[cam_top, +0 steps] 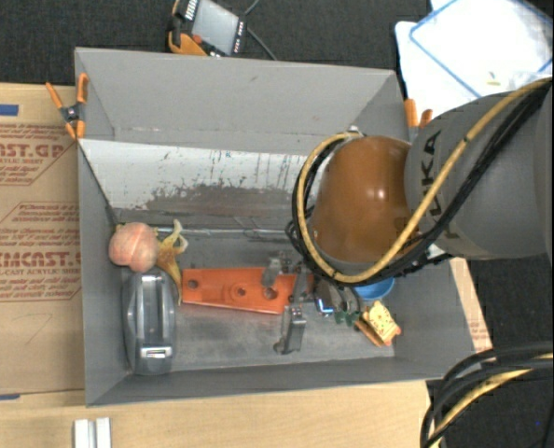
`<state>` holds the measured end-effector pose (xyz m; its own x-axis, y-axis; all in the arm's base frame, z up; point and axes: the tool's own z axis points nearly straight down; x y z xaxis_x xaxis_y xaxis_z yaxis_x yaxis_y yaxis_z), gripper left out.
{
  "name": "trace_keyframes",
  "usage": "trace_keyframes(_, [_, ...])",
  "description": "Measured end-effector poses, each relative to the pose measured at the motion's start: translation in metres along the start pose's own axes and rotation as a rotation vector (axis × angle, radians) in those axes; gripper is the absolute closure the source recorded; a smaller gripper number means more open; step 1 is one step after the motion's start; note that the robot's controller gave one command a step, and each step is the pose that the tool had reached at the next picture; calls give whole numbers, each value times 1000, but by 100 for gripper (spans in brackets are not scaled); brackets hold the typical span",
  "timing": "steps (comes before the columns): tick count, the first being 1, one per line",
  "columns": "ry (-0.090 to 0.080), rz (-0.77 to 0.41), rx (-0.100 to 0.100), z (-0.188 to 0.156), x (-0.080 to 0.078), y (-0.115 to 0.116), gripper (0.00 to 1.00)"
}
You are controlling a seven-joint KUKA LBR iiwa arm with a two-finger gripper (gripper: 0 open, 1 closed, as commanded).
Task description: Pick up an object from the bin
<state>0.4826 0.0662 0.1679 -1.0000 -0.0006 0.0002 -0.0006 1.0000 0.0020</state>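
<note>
My gripper [283, 301] is low in the bin, right of the middle, under the arm's brown dome. Its two fingers stand apart, open, one at the far side and one at the near side of the right end of a flat orange metal piece [228, 289]. That piece lies lengthways on the bin floor. The view does not show whether the fingers touch it. A small yellow block with an orange edge [382, 324] lies just right of the gripper. A blue round thing [377, 288] is partly hidden under the dome.
At the bin's left lie a pink bulb-shaped ball [132, 245], a pale yellow curled thing [172, 251] beside it, and a silver-grey oblong device [149, 321] near the front left corner. The arm and its cables cover the bin's right part.
</note>
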Motion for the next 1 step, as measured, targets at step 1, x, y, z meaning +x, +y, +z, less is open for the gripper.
trace_keyframes(1, [0, 0, 0, 0, 0, 0, 100])
